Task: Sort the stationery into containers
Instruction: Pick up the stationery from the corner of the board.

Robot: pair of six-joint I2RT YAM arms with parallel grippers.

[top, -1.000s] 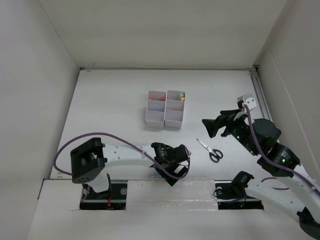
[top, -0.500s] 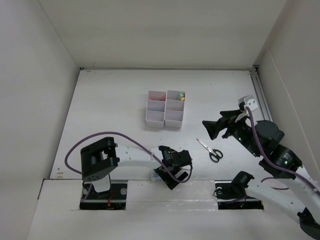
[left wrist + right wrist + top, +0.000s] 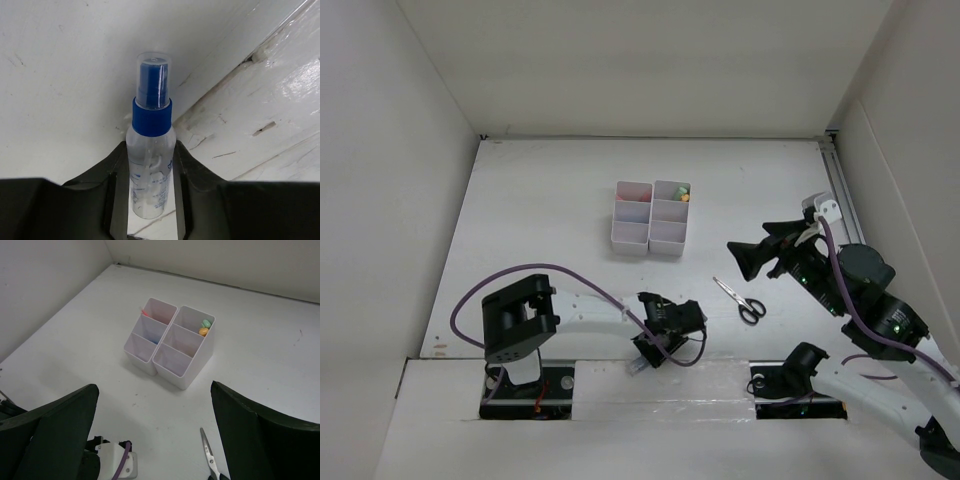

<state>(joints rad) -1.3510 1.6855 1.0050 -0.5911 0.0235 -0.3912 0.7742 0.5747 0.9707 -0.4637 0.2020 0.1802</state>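
White counter [image 3: 535, 215] stretches far beyond my two bases. Toward its far middle stands the white plastic organizer [image 3: 649, 218], two columns of three open compartments. My right wrist view looks down into it. The far right compartment holds small green and orange pieces [image 3: 204, 328]. A thin pink pen [image 3: 144, 313] leans in the far left one. Something pale blue [image 3: 155, 341] shows low in the middle left one, too faint to name.

Black-handled scissors [image 3: 741, 300] lie flat on the counter, near and right of the organizer and well apart from it. My right jaws hang high above them, spread wide with nothing between them. That wrist view catches only the blades, at its bottom edge; the overhead view shows the handles too.

My left jaws are down at the near edge of the counter, left of the scissors. They are pinching the clear bottle [image 3: 150, 170] by its body, one finger on each side. Its blue collar [image 3: 151, 117] and capped nozzle stick out past my fingertips, beside the raised ledge [image 3: 260, 110]. Overhead, my wrist hides most of the bottle; only the left wrist view shows it plainly.
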